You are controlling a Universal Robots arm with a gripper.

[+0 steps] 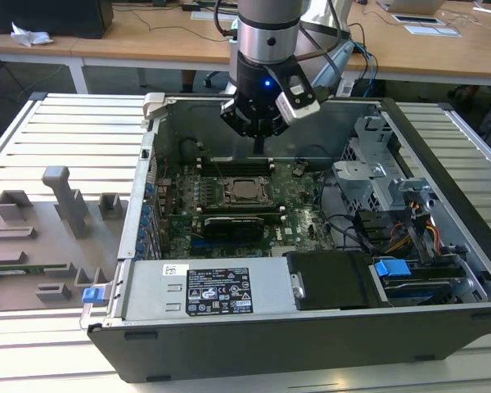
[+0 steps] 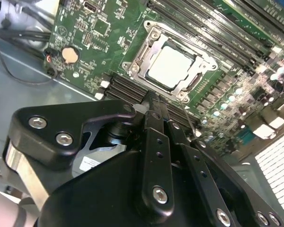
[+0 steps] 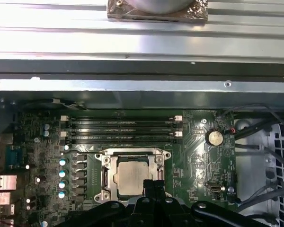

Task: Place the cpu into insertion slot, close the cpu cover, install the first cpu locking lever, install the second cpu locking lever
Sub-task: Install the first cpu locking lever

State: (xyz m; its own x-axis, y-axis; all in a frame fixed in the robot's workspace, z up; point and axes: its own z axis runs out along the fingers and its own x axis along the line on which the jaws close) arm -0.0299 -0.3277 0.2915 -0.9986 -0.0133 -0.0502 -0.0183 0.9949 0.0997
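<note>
Gripper [image 2: 150, 100] pinched closed, empty, hovering over the open computer case [image 1: 311, 348]. On green board [image 3: 194, 156]: cpu cover [image 3: 104, 172] lies down over seated cpu [image 3: 131, 176]. Judged: first locking lever stage; calls for fine fingertip push.

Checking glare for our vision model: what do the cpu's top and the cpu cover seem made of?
The cpu: top looks like matte metal, pale silver-beige with a soft, even sheen. The cpu cover: probably bare steel or similar, silver-grey with brighter glints at its edges.
</note>
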